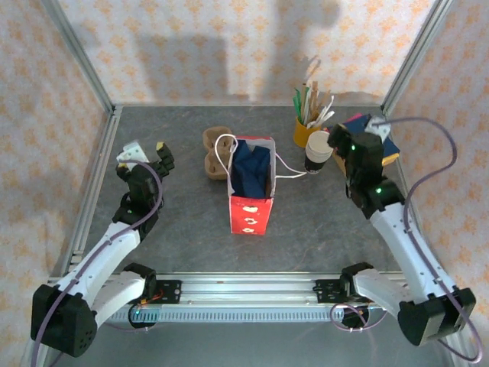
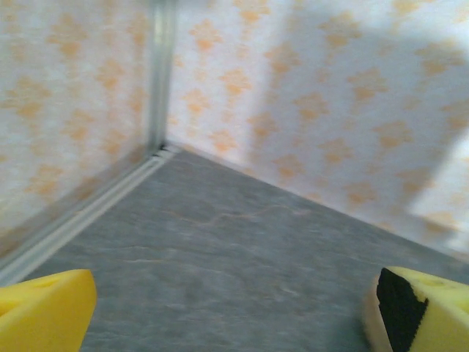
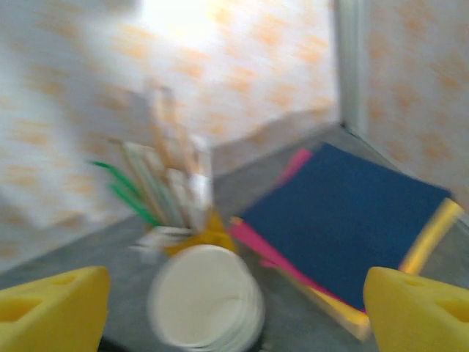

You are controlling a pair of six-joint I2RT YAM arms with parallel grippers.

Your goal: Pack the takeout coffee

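Observation:
The takeout coffee [image 1: 318,155] stands upright on the grey table, just right of the red bag, its cream-white inside facing up. In the blurred right wrist view the cup [image 3: 207,301] sits low between my yellow fingers [image 3: 53,308], nearer the left one, with a gap on both sides. My right gripper [image 1: 337,142] [image 3: 234,315] is open, high above the table and holding nothing. At the far left, well away from the cup, my left gripper [image 1: 145,155] [image 2: 234,312] is open over bare table.
A red paper bag [image 1: 250,205] with blue cloth inside stands mid-table, its white handles spread out. A brown pulp carrier [image 1: 216,155] lies behind it. A yellow cup of stir sticks [image 1: 306,130] [image 3: 176,213] and a stack of blue, pink and yellow sheets [image 3: 344,220] sit by the back right corner.

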